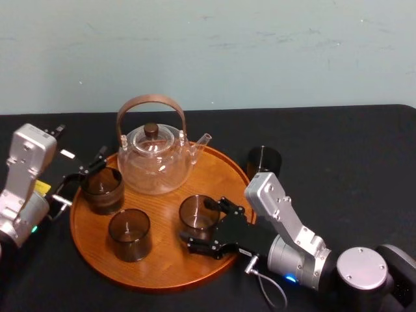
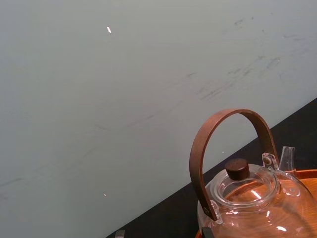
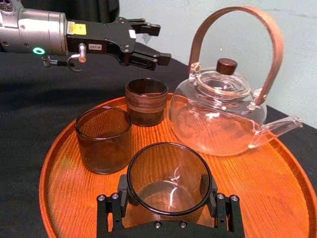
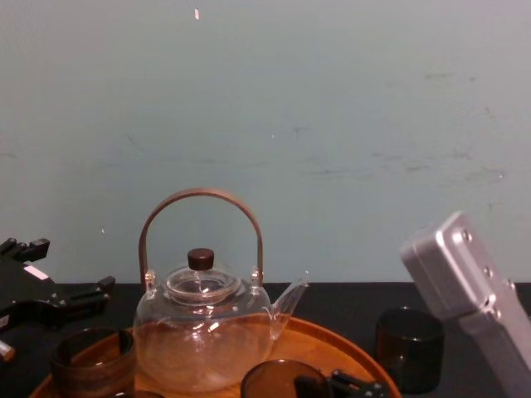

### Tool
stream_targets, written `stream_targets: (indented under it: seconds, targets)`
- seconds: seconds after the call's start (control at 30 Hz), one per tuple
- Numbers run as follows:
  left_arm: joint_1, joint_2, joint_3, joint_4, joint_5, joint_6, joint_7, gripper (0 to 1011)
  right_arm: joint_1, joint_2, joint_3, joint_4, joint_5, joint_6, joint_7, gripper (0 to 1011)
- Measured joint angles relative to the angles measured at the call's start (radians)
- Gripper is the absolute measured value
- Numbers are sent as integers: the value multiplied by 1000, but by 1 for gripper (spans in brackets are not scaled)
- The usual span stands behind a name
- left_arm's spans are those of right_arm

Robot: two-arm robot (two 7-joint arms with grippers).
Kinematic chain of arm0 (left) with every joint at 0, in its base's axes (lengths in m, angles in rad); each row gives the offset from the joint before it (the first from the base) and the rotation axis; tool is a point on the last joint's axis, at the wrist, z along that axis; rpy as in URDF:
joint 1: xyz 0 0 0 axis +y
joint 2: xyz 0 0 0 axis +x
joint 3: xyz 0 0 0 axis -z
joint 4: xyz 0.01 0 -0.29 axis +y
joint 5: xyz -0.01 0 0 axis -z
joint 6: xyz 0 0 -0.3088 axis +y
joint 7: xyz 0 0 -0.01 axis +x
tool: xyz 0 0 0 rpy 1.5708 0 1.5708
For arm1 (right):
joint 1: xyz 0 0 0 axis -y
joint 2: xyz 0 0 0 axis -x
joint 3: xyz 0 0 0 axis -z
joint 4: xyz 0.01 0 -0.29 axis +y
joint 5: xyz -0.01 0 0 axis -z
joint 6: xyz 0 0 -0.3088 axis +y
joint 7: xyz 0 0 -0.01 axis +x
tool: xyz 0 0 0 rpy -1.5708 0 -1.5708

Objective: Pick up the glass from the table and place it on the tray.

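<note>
A smoky glass point(image 1: 196, 213) point(image 3: 168, 171) stands on the round wooden tray point(image 1: 162, 270) point(image 3: 277, 173) near its front right. My right gripper point(image 1: 200, 222) point(image 3: 166, 192) is shut on it, one finger pressed against each side. Another dark glass point(image 1: 263, 159) point(image 4: 408, 348) stands on the black table just off the tray's right rim. My left gripper point(image 1: 83, 179) point(image 3: 159, 43) point(image 4: 50, 303) hangs open at the tray's left edge, beside a ribbed glass point(image 1: 102, 188) point(image 3: 145, 101), with nothing between its fingers.
A clear glass teapot point(image 1: 155, 159) point(image 2: 252, 198) point(image 3: 218, 111) point(image 4: 203, 332) with a brown arched handle fills the back of the tray. A third glass point(image 1: 129, 234) point(image 3: 104, 139) sits at the tray's front left. A pale wall rises behind the table.
</note>
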Motion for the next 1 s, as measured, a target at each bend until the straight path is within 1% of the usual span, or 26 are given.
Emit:
stream_targets:
  seconds: [0.33, 0.7, 1.0]
  targets:
    - [0, 0, 0, 0, 0, 0, 0, 1001, 15, -10, -21, 33, -4, 0, 2, 916]
    - [0, 0, 0, 0, 0, 0, 0, 1001, 26, -20, -34, 62, -9, 0, 4, 916]
    - [0, 0, 0, 0, 0, 0, 0, 1001, 27, -20, -36, 64, -13, 1, 3, 916]
